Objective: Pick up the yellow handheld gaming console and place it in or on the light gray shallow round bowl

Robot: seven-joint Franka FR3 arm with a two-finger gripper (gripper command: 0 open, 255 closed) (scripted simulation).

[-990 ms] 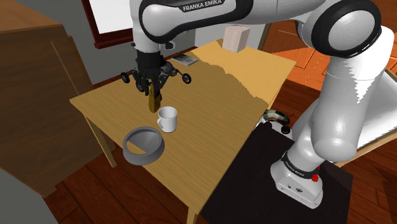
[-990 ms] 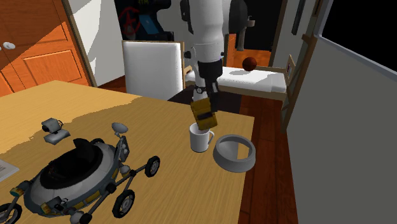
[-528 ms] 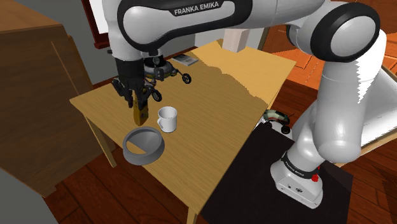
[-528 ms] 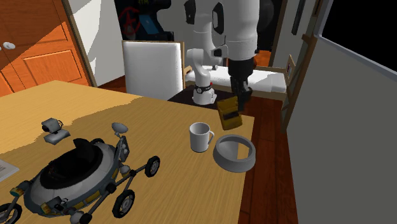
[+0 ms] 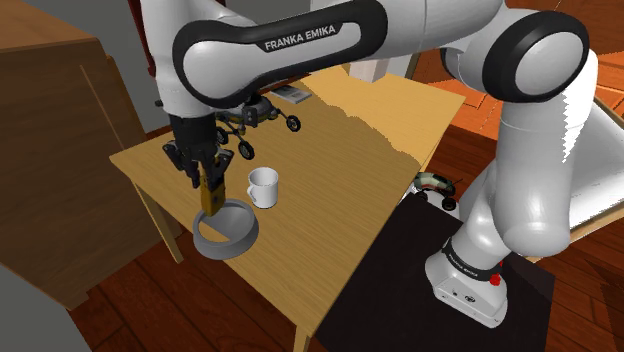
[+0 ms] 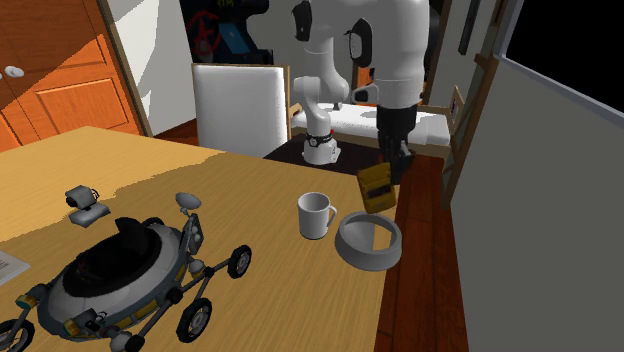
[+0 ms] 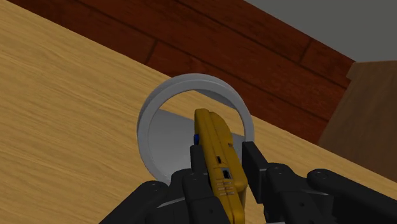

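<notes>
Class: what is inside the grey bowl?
Inside the grey bowl the visible floor is bare. The claw holds the yellow handheld console above it, covering part of that floor in the wrist view.

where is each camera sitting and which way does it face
Shoulder view: beside the stand, looking down over the table; the white arm shows.
Second exterior view: across the table, facing the arm, with the rover toy nearest.
Wrist view: on the hand, looking down past the fingers clasping the yellow console.
All three share that console and the grey bowl.
</notes>
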